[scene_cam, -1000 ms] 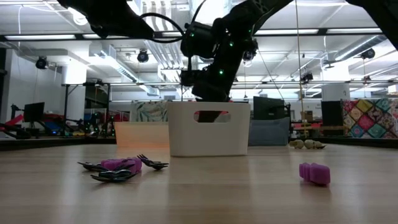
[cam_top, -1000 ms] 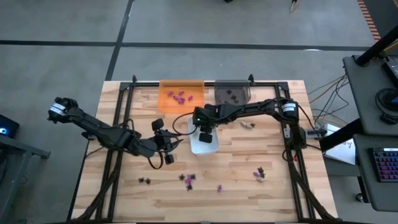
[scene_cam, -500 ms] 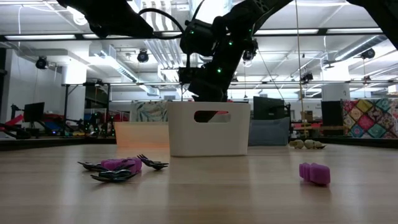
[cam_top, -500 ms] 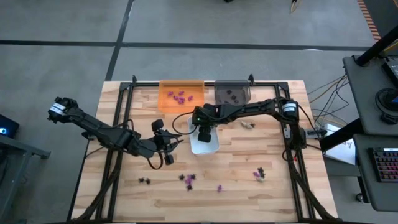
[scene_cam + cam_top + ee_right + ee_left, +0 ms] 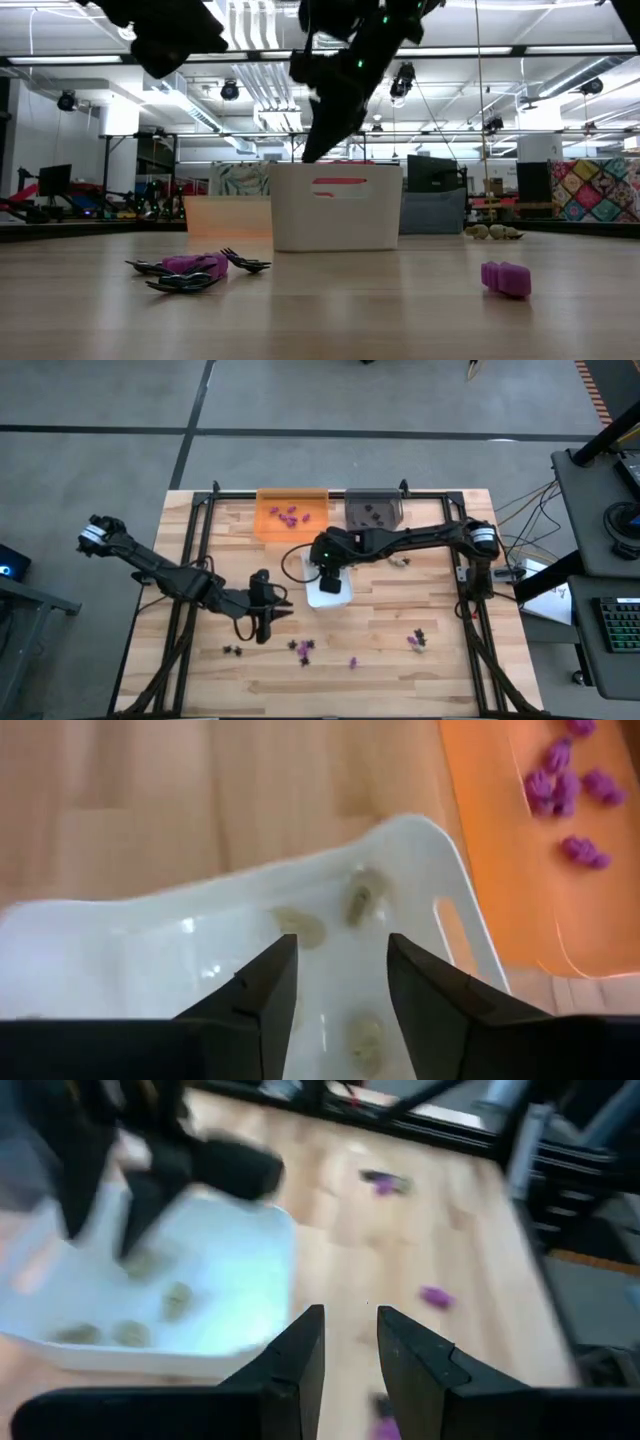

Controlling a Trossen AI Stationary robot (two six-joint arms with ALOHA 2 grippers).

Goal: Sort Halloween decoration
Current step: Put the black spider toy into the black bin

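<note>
Loose Halloween decoration pieces lie on the near half of the table: a black one, a purple-and-black cluster, a purple one and another cluster. Beige pieces rest on the floor of the white tray. Purple pieces lie in the orange tray and black ones in the grey tray. My right gripper hangs open above the white tray, with nothing between its fingers. My left gripper hovers open and bare just left of that tray.
The orange tray and the grey tray stand side by side at the far edge. A few beige pieces lie on the wood right of the white tray. A black frame rail runs along each side of the table.
My right gripper has risen from the white tray's rim to well above it. My left gripper has turned at the wrist, swinging a little toward the near edge. The pieces on the table have stayed where they were.
</note>
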